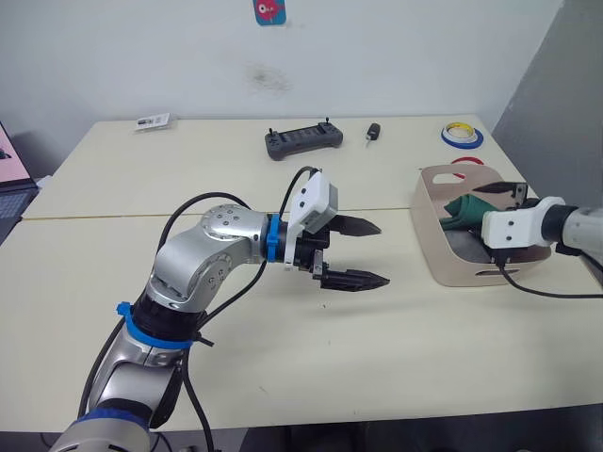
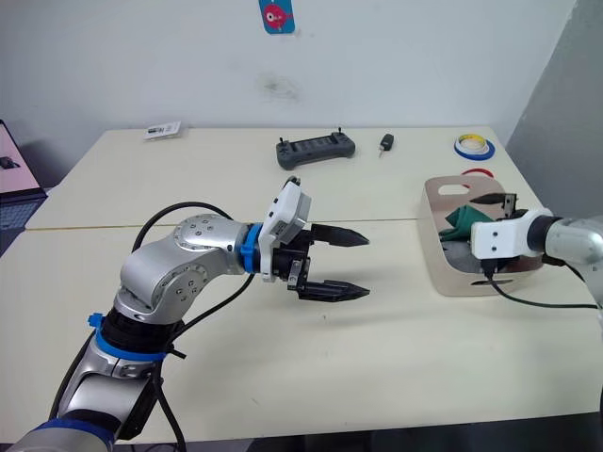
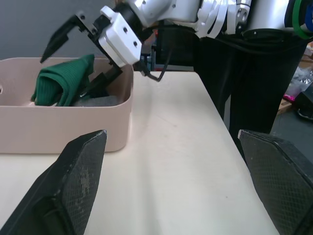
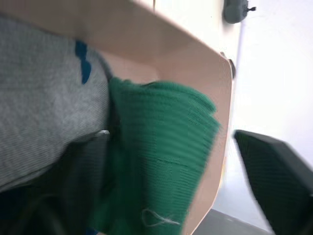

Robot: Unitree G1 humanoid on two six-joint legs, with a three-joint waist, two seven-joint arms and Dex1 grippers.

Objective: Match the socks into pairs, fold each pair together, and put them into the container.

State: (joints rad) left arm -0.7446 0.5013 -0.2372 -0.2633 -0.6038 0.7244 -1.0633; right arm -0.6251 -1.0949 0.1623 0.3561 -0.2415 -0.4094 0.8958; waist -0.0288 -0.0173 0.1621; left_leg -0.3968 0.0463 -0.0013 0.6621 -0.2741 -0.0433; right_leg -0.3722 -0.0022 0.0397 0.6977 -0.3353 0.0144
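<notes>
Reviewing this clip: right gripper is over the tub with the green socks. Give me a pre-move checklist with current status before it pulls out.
1. Green pair inside the container: ok, leaning on the far wall.
2. Right gripper released: ok, fingers spread, one each side of the green pair.
3. Grey socks in the container: ok, beside the green.
4. Blue pair in the container: cannot tell.
5. Left gripper empty and clear: ok, open above the table.
6. Loose socks on the table: ok, none seen.
</notes>
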